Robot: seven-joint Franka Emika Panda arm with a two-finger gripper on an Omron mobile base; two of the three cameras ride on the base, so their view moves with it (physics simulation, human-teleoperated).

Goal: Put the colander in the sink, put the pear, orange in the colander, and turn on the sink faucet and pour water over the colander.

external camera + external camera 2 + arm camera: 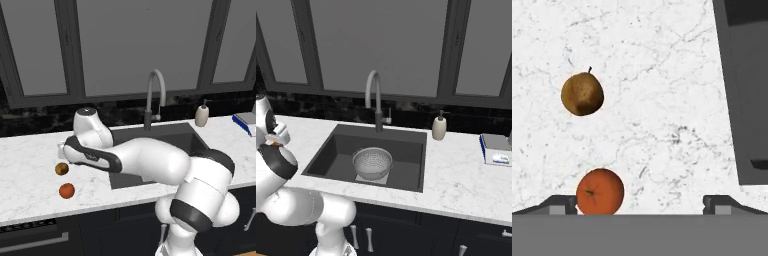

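Already the colander (372, 162) sits inside the sink (331, 150), over the lighter patch at the bottom of the basin; you can see it well in the right base view, and the sink faucet (374, 97) arches behind it, with a beige soap dispenser (439, 127) just to the right of the basin. Your two fruits lie on the white marble counter (30, 175) to the left of the sink; the pear (61, 169) is the farther one from the front edge and the orange (66, 190) is the nearer one, close together but not touching. The arm reaches over this part of the counter, and the end effector (639, 202) hangs above the fruits; in the hand view the orange (600, 191) lies just beside one fingertip (559, 204) and the pear (582, 93) is further up; the fingers stand wide apart and grasp nothing.
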